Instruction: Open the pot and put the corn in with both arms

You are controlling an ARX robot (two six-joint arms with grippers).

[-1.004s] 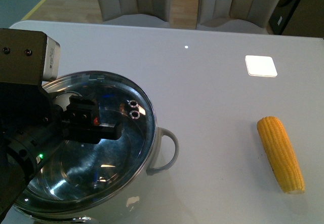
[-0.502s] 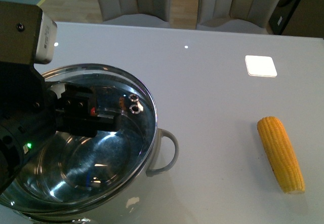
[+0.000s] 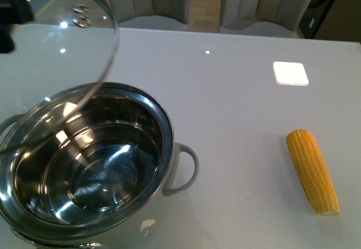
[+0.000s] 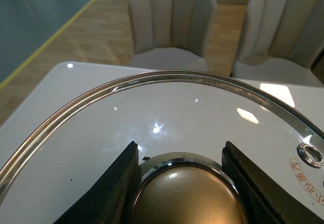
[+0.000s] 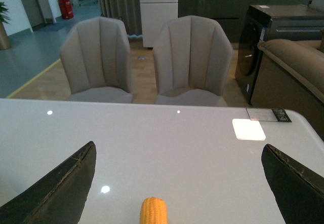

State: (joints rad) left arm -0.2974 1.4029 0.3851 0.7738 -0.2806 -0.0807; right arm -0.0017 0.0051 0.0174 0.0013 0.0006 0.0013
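The left gripper (image 4: 178,158) has lifted the glass lid (image 3: 62,40) up and leftward, clear of the pot (image 3: 167,129), now uncovered.

The left gripper (image 4: 180,147) has matte black fingers (image 4: 109,191) with smooth, curved inner edges. The right gripper (image 5: 178,147) has dark, wedge-shaped fingers (image 5: 63,186), their edges scuffed pale with fine scratches.

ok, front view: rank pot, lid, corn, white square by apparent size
Pot and glass lid: unsure, both are cropped and the lifted lid is nearer the camera.
Then corn.
Smallest: white square.
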